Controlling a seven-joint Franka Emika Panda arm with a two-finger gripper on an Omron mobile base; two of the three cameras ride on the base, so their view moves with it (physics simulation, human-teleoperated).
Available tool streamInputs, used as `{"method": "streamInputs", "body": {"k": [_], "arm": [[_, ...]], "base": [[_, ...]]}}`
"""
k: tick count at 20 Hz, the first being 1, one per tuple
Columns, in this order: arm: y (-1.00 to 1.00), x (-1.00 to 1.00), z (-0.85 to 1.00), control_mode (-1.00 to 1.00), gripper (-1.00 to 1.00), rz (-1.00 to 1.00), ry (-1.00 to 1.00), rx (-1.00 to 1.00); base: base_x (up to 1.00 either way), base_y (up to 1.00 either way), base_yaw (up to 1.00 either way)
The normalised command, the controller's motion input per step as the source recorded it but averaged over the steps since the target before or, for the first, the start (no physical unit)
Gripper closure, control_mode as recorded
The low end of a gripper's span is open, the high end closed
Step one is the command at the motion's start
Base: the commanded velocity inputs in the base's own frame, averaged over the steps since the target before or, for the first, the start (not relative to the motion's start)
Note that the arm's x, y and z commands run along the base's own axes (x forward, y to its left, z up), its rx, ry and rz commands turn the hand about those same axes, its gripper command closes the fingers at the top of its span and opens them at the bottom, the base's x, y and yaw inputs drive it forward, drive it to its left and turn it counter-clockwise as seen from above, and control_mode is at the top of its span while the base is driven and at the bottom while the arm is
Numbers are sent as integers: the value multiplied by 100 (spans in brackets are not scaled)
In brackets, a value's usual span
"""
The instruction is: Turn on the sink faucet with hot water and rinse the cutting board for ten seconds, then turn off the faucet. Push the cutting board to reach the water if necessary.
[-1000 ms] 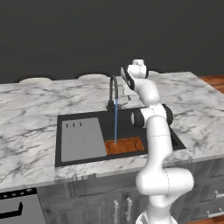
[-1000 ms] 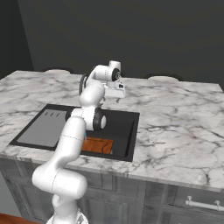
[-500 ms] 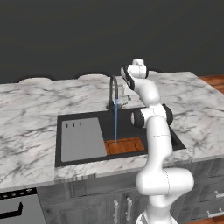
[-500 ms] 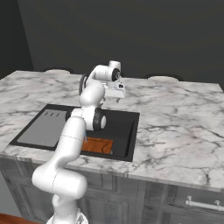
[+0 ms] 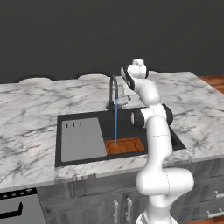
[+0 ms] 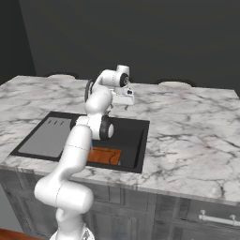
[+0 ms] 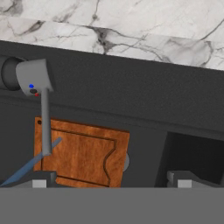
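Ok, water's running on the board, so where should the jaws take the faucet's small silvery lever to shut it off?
Grip the small silvery side lever near its free tip, one jaw each side of the thin rod. It juts sideways from the dark gooseneck faucet's base, so come from above.

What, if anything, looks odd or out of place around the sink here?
Nothing stands out. The water falls straight from the faucet onto the cutting board, which lies flat in the sink beside a grey slab.
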Motion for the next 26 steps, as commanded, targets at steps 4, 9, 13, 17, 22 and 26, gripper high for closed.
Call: {"method": "streamInputs", "body": {"k": [4, 9, 13, 17, 22, 26], "arm": [[0, 0, 0, -100, -100, 0, 0, 0], [0, 0, 0, -100, -100, 0, 0, 0], [0, 0, 0, -100, -100, 0, 0, 0], [0, 0, 0, -100, -100, 0, 0, 0], [0, 0, 0, -100, -100, 0, 0, 0], [0, 0, 0, -100, -100, 0, 0, 0]], "base": [[0, 0, 0], [0, 0, 0], [0, 0, 0], [0, 0, 0], [0, 0, 0], [0, 0, 0]]}}
